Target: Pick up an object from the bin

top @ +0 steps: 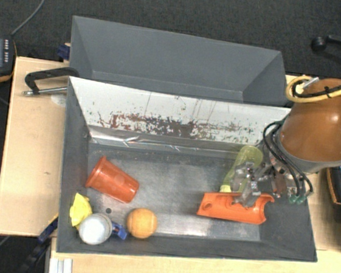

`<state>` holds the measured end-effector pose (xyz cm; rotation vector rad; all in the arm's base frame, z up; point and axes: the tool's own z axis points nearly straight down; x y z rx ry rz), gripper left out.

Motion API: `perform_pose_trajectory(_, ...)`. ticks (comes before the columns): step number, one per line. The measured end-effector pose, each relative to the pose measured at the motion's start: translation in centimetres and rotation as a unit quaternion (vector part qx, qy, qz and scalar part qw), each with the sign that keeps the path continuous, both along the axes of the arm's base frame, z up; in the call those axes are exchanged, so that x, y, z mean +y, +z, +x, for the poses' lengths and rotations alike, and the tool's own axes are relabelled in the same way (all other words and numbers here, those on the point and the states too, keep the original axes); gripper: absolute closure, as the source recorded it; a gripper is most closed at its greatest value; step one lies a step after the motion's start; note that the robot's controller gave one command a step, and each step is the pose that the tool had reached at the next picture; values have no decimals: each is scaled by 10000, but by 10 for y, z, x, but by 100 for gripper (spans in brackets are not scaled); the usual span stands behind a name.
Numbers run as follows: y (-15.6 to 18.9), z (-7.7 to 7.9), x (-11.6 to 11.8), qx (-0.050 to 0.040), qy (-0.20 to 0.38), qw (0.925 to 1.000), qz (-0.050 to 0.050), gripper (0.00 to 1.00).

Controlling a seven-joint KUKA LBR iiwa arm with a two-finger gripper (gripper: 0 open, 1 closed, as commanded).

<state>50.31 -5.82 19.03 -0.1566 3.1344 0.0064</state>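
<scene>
One flat orange plastic piece (232,208) is seen in the lower right of the bin (72,170), and the gripper (249,194) is set down at its top edge, near the raised end on the right. Whether the gripper is open or closed cannot be told from this side. A pale yellow-green thing (245,160) is leaned near the back wall just above the gripper in the frame, very close to it. Well apart, in the lower left, an orange cup (112,180) is laid on its side, and an orange ball (141,222), a white ball (94,230) and a small yellow thing (80,208) are bunched near the corner. For this step to be done well, the flat piece should likely be pinched across its thin raised edge, not its wide side, since a flat thing can easily be let slip. The yellow-green thing should be kept out of the pinch, so that only one thing is taken. The hold should be made firm before anything is lifted, and the lift should be made straight up, so that the long piece is not knocked against the wall nearby.
</scene>
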Motion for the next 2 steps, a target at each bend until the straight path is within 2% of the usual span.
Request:
perform_pose_trajectory(1, 0, 0, 0, 1, -1, 10000, 1, 100)
perform_pose_trajectory(2, 47, 1, -2, 18, -25, 10000, 5, 100)
